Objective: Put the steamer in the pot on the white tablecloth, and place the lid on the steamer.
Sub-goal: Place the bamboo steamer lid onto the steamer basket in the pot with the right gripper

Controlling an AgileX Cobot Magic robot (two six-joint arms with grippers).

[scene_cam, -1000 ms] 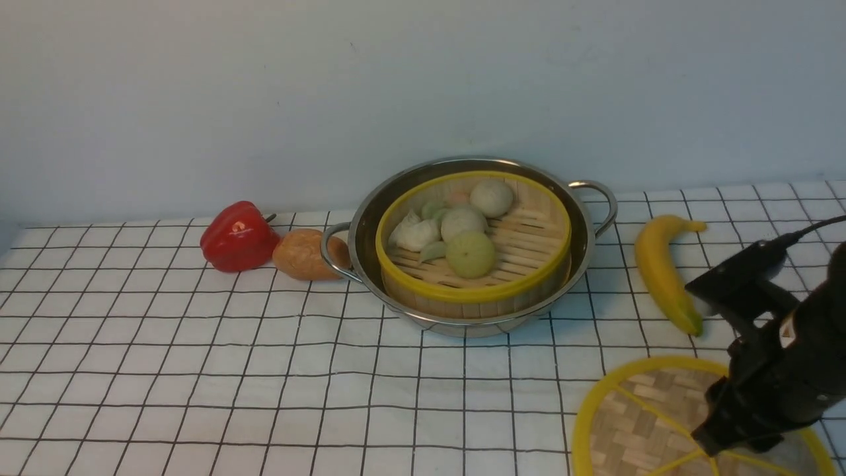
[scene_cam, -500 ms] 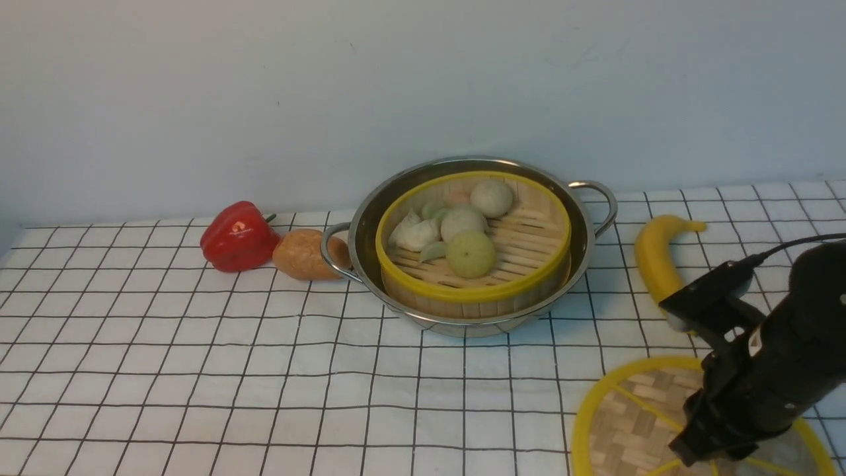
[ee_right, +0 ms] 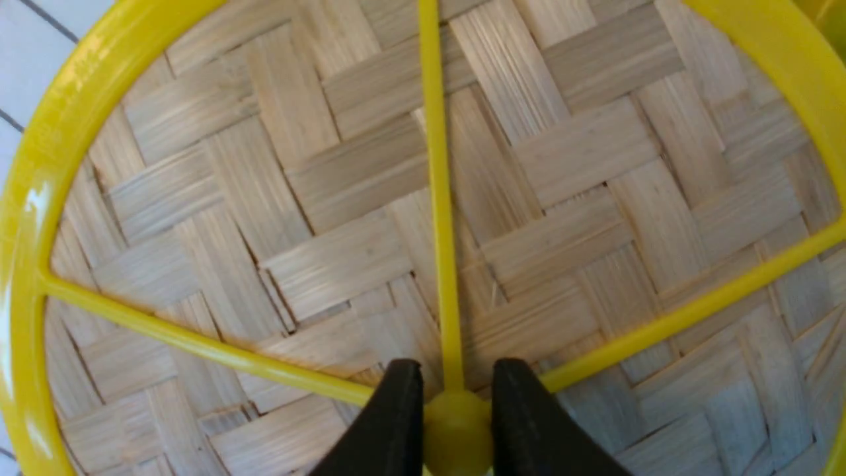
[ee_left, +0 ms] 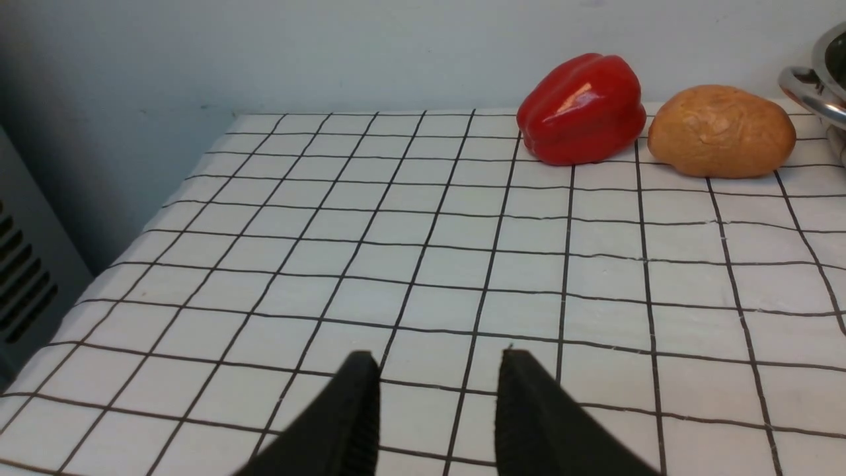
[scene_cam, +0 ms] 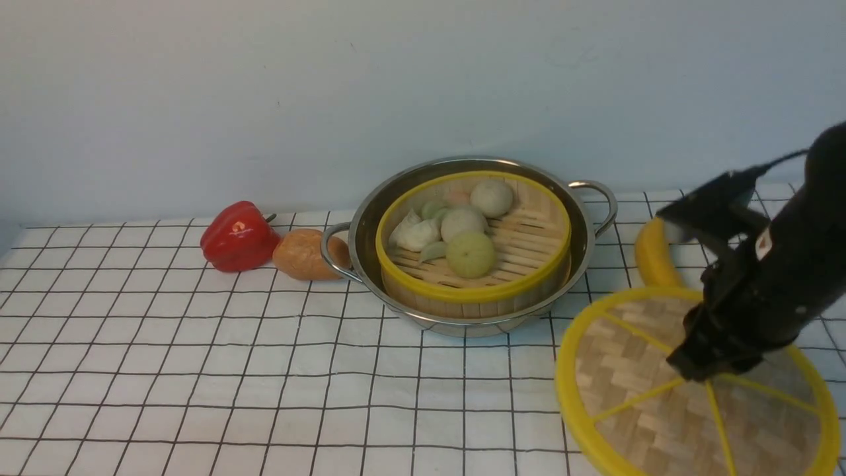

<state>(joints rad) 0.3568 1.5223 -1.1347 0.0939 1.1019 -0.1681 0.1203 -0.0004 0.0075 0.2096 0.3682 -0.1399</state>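
The steamer [scene_cam: 522, 284] sits inside the pot [scene_cam: 370, 218] on the white tablecloth [scene_cam: 198, 370], with several buns and dumplings on its slatted floor. My right gripper [scene_cam: 704, 371] is shut on the centre knob [ee_right: 457, 430] of the lid [scene_cam: 634, 390] and holds the lid tilted above the cloth, to the right of and nearer than the pot. The lid fills the right wrist view [ee_right: 330, 198]. My left gripper [ee_left: 437, 370] is open and empty, low over bare cloth; it is out of the front view.
A red pepper [scene_cam: 238, 237] and a brown bread roll [scene_cam: 301, 254] lie left of the pot, the roll touching its left handle. A banana [scene_cam: 651, 254] lies right of the pot, partly hidden behind the lid and right arm. A wall stands behind.
My right gripper has lifted the lid off the cloth and carried it up and a little left, toward the pot. The lid now tilts and covers part of the banana.
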